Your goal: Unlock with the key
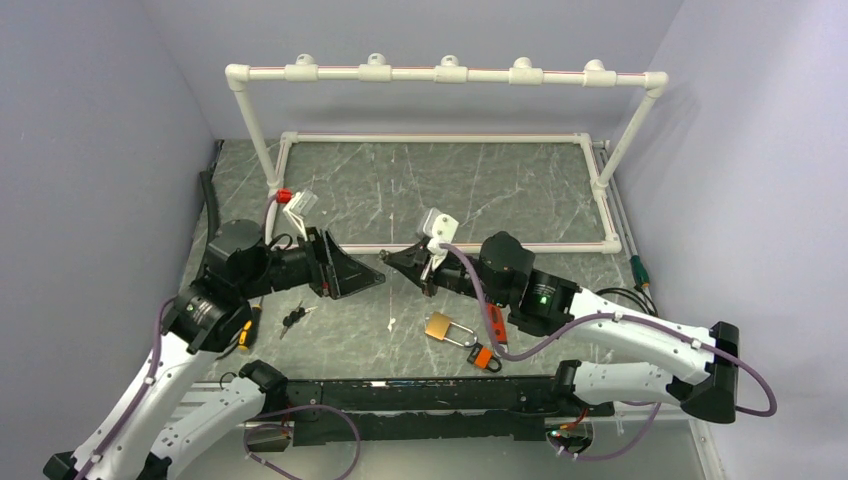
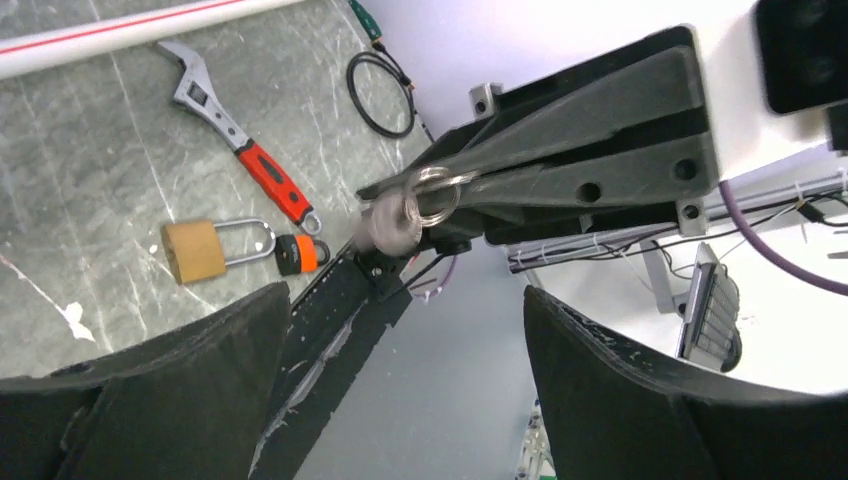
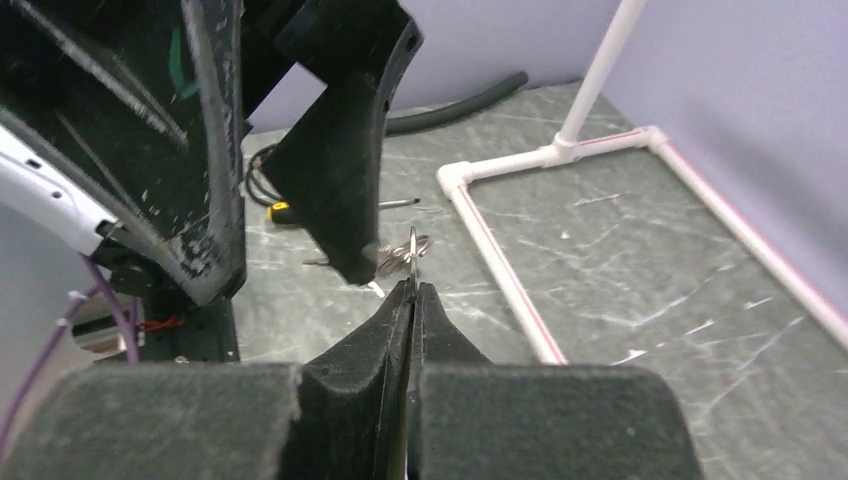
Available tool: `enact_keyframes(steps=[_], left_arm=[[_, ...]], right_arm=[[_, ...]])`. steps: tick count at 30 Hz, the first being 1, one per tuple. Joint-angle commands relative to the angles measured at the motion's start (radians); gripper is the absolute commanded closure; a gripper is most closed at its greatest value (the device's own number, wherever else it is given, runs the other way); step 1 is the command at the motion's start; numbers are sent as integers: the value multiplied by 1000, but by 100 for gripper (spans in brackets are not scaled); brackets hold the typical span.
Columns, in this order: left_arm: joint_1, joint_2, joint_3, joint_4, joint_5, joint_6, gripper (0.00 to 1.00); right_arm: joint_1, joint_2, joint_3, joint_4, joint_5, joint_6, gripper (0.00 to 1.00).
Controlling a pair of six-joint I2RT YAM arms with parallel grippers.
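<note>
Right jaws are closed on the key [image 2: 392,226]; left jaws stand open, facing them. The padlock [image 1: 440,326] lies on the desk [image 1: 500,190], below the right jaws. The blade should be aligned with the keyhole before insertion. The padlock is shown by the left wrist view, not the right.

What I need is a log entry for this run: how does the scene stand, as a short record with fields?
right pincer: shut on the key, held above the table
left pincer: open, fingers close to the key
padlock: lying flat on the table, shackle looks closed, nothing gripping it
wrench: on the table beside the padlock
task: key not yet in the padlock
</note>
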Motion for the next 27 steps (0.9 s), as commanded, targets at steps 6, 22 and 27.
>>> enact_keyframes(steps=[6, 22, 27], left_arm=[[0, -54, 95, -149, -101, 65, 2], [0, -119, 80, -238, -193, 163, 22], [0, -107, 54, -196, -189, 148, 24]], right_arm=[[120, 122, 168, -151, 233, -501, 100], [227, 122, 79, -182, 428, -1079, 100], [237, 140, -11, -113, 588, -1341, 100]])
